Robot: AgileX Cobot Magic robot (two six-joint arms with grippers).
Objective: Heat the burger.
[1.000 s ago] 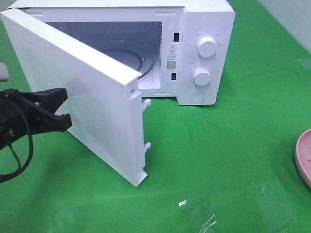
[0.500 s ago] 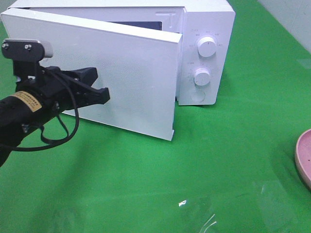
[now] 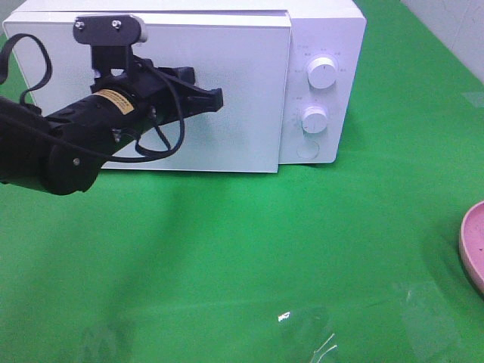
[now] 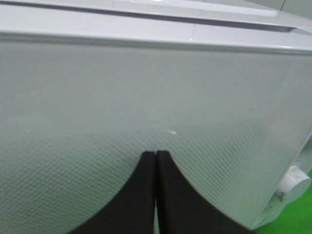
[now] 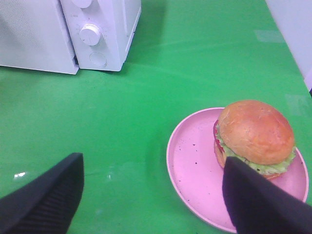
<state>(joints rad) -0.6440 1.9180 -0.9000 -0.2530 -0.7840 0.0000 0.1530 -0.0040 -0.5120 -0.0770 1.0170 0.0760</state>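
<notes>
The left gripper (image 3: 215,99) is seen fully closed with nothing between its fingers, and its tips are pressed against the nearly shut door (image 3: 242,91) of the white microwave (image 3: 325,45). The right gripper (image 5: 153,195) is held wide open and empty above the green table (image 5: 195,63), near the pink plate (image 5: 190,170). The burger (image 5: 254,137) is placed on this plate, well apart from the microwave, and it is not touched by any gripper.

Left pincer (image 3: 215,98) clamped shut, right pincer (image 5: 151,195) spread wide.
</notes>
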